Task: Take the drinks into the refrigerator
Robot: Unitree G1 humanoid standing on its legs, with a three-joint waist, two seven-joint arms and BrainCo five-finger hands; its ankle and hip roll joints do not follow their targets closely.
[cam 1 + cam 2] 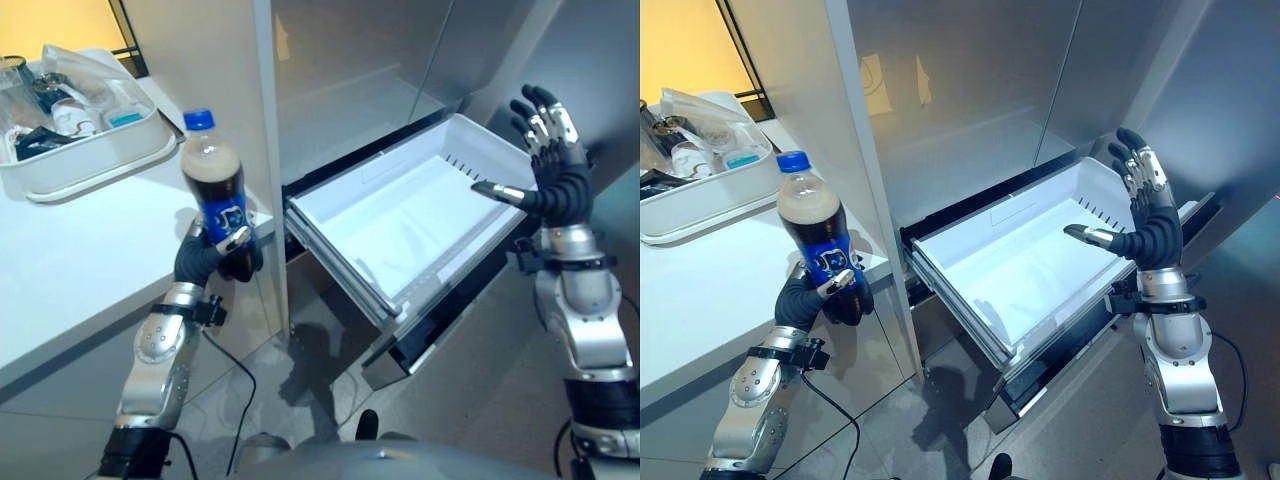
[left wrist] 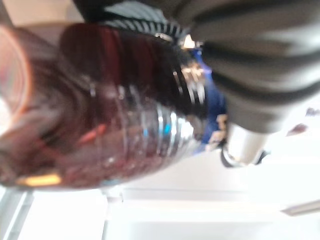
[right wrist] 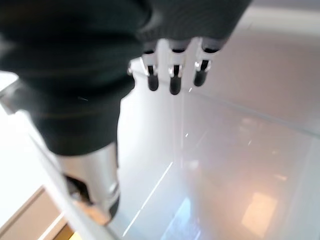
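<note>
In the left eye view the left hand (image 1: 218, 250) is curled round the lower part of a cola bottle (image 1: 214, 183), holding it upright above the edge of the white bench (image 1: 70, 250), just left of the refrigerator's grey side panel (image 1: 225, 70). The refrigerator's white drawer (image 1: 400, 215) is pulled out and looks bare inside. The right hand (image 1: 545, 150) hangs over the drawer's far right corner with fingers spread and thumb out, holding nothing. A white tray (image 1: 95, 160) of odds and ends sits at the back of the bench; whether more drinks lie in it I cannot tell. The right eye view shows the same: the bottle (image 1: 810, 225) is gripped in the left hand (image 1: 830, 290), apart from the drawer (image 1: 1010, 270), and the right hand (image 1: 1140, 200) is splayed above the drawer's rim. In the left wrist view the dark bottle (image 2: 100, 110) lies close against the hand's ribbed cover, with a thumb (image 2: 245, 142) pressed beside its blue label. In the right wrist view the fingers (image 3: 172, 75) hang straight and apart over a pale surface. So, as I judge it, the drawer is ready and the bottle is picked up; what is left is to carry it across, set it down in the drawer, let go, and probably push the drawer shut.
</note>
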